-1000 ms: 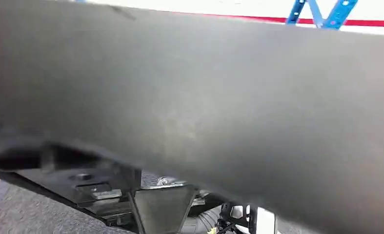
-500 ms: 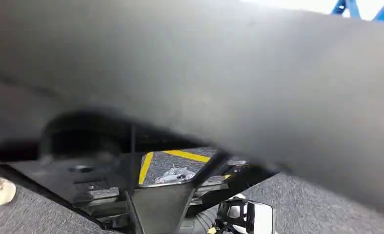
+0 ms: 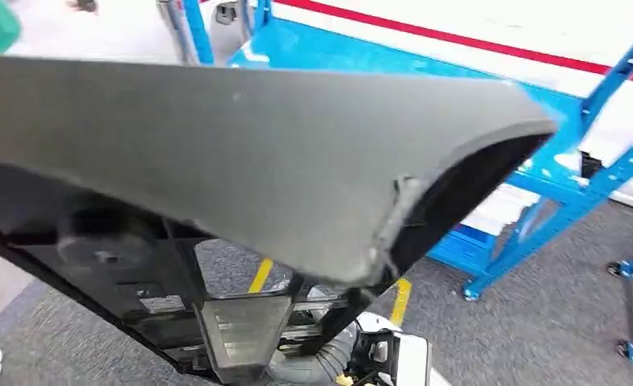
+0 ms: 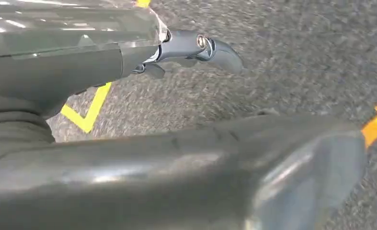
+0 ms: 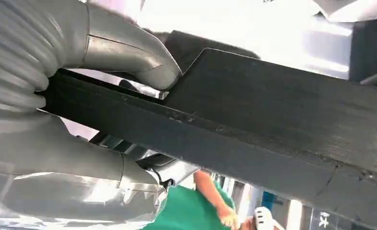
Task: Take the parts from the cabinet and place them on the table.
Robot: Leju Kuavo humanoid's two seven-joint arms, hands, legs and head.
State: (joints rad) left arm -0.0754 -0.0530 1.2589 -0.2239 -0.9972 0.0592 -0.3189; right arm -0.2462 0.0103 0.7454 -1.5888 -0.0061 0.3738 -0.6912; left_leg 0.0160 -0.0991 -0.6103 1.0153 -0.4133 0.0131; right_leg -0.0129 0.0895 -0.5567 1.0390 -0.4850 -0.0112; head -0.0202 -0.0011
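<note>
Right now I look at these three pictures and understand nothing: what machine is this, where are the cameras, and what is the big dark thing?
This is a humanoid robot with two arms. One camera sits on its head; the others sit at each wrist. The long dark grey plastic panel is a part it carries. In the right wrist view, the right hand grips the panel's edge. The left hand shows above grey carpet floor; whether it holds anything is unclear. Beyond the panel stands a blue metal rack.

— What stands around, at one o'clock?
— A blue metal rack (image 3: pixel 538 173) on grey carpet (image 3: pixel 538 322), a red floor line (image 3: pixel 474 40) beyond it.
— And low down?
— Yellow floor tape (image 3: pixel 258 276) at six o'clock; a person in green (image 5: pixel 186 211) in the right wrist view.
</note>
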